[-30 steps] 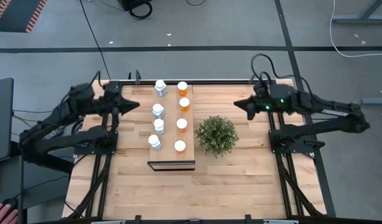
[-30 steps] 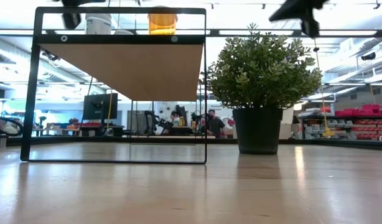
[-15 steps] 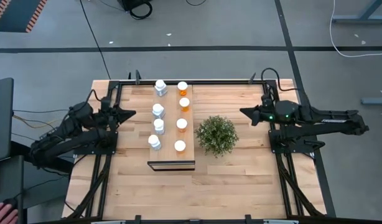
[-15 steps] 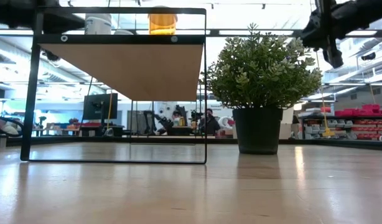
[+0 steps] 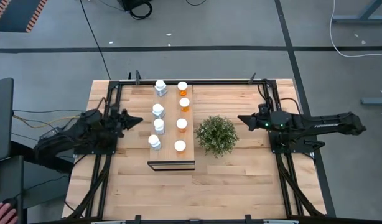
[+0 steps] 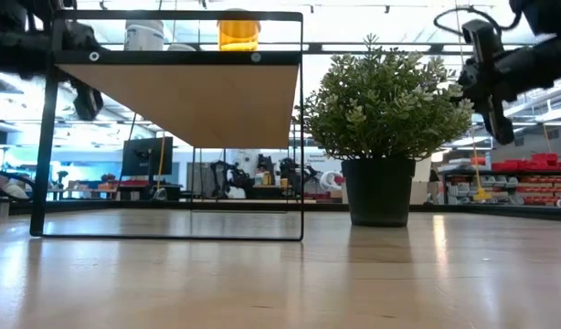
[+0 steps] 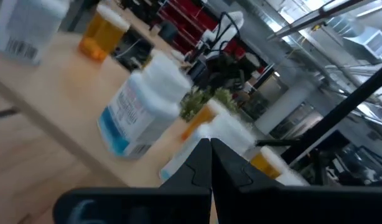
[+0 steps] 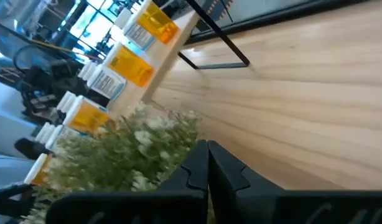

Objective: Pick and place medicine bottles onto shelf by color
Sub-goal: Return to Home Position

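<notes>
The shelf (image 5: 171, 134), a light-wood plank on a black frame, stands left of the table's middle. On it stand two rows of medicine bottles: several white ones (image 5: 158, 111) on the left and several orange ones (image 5: 184, 104) on the right, all upright on their bases. My left gripper (image 5: 139, 118) hovers shut just left of the shelf, pointing at the white row (image 7: 144, 106). My right gripper (image 5: 239, 118) hovers shut just right of the plant (image 5: 216, 135), pointing toward it. Neither holds anything.
The bushy green plant in a dark pot (image 6: 379, 190) stands between the shelf and my right gripper. Bare tabletop (image 5: 197, 186) lies toward the near edge. Black rails (image 5: 110, 93) run along the table's sides.
Both grippers have come down from high above the table to about shelf-top height, each shifting a little toward the near edge and rolling somewhat. They have stayed shut. The bottles and the shelf have not moved.
</notes>
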Robot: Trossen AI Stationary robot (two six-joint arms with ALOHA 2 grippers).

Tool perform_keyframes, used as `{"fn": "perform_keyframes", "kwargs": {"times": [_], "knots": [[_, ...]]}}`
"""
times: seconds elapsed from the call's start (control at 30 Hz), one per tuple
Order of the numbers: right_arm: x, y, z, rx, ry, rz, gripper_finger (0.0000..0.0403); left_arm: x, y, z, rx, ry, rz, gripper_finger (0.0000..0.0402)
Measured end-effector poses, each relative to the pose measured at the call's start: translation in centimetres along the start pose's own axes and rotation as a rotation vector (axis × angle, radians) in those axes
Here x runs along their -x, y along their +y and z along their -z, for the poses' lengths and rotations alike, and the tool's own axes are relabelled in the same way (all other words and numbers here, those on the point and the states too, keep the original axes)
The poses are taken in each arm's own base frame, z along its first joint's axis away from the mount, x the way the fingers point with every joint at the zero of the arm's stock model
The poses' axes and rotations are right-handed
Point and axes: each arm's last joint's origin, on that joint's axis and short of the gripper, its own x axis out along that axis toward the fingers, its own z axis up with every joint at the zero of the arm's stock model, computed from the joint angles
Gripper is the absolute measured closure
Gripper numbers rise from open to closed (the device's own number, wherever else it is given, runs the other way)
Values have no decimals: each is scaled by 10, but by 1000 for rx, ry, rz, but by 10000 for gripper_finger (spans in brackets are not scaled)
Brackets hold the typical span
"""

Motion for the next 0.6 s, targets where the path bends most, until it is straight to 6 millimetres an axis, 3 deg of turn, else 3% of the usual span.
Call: {"fn": "perform_keyframes", "kwargs": {"times": [0.4,0.6], "knots": [[0,-29,20,-37,-22,-14,396,-13,20,32,52,-29,26,401],[-2,-39,27,-35,-16,-4,396,-13,19,31,31,-55,21,401]]}}
